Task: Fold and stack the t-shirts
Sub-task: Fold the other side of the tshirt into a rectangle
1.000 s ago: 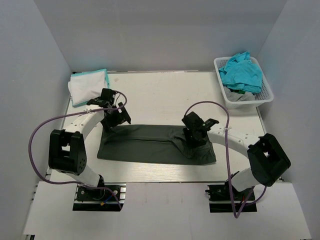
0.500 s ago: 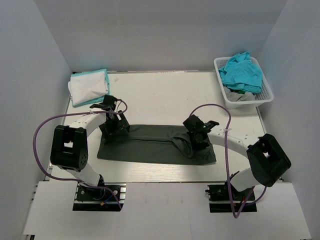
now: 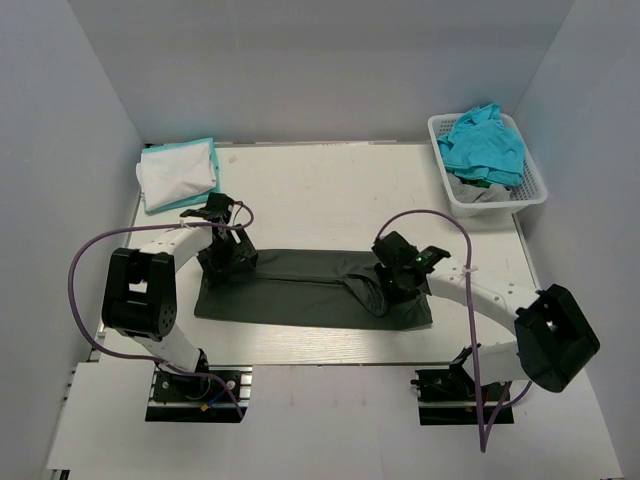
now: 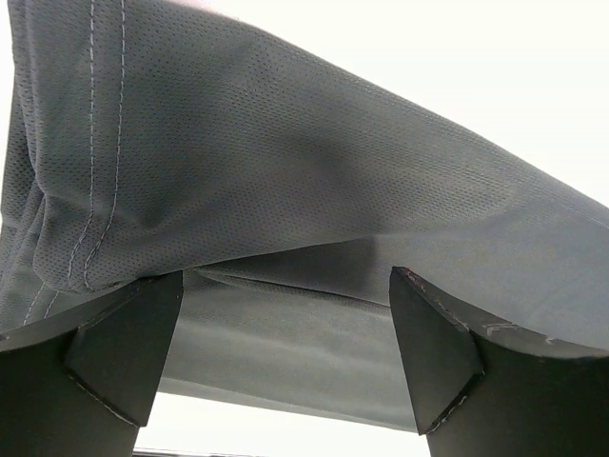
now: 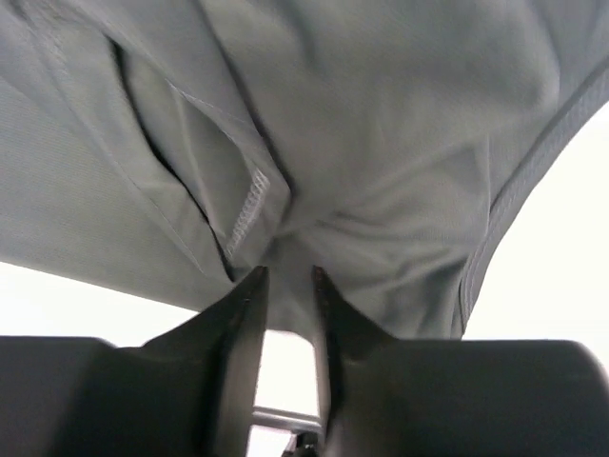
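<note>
The dark grey t-shirt (image 3: 300,288) lies flat on the table (image 3: 320,190), folded into a long band that runs left to right across the near middle. Its right end is bunched, with a sleeve hem turned up there.

The left gripper (image 3: 225,262) is down at the band's left end with its jaws spread wide. In the left wrist view both fingers (image 4: 124,352) stand well apart with the cloth's folded edge across the gap between them, and nothing is pinched.

The right gripper (image 3: 395,285) sits on the bunched right end. In the right wrist view its fingers (image 5: 238,343) stand almost together with only a narrow slit between them. Their tips reach into the creased cloth, but it is not possible to tell whether any of it is caught.

At the far left corner of the table a folded white t-shirt (image 3: 178,172) rests on a folded turquoise t-shirt (image 3: 205,148). At the far right corner stands a white basket (image 3: 445,185), holding a crumpled turquoise shirt (image 3: 485,145) on top of a light grey shirt (image 3: 478,192)
</note>
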Controlling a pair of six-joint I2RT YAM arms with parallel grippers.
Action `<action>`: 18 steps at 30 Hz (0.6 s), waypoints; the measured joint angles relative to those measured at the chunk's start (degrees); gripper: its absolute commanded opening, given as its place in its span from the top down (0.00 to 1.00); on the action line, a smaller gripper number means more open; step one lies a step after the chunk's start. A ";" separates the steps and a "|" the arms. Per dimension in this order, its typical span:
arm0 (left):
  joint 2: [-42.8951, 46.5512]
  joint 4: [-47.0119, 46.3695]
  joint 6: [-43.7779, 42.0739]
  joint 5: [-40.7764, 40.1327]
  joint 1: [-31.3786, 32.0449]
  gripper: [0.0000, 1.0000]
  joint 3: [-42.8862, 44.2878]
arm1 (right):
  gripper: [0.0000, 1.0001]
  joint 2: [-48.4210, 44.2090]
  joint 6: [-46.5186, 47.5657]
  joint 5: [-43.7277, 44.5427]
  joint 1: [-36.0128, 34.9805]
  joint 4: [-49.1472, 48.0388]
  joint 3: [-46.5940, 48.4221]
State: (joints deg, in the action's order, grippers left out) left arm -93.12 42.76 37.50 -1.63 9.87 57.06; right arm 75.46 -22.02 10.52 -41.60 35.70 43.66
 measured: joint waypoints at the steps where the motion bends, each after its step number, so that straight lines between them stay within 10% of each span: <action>1: -0.17 0.00 0.00 0.02 0.00 0.00 -0.02 | 0.64 0.87 0.59 -0.02 -0.17 -0.13 0.87; 10: -0.33 -0.15 0.00 0.02 0.00 0.00 -0.35 | 0.60 10.95 3.02 4.48 -0.31 -2.25 6.36; 18: -0.33 -0.39 0.00 0.02 0.00 0.00 -0.35 | 0.88 12.94 3.56 4.55 -0.31 -3.56 6.86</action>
State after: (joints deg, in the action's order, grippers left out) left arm -93.45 42.37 37.50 -1.61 9.87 56.71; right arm 88.40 -18.46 15.07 -41.91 32.14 50.52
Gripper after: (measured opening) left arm 0.992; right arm 0.216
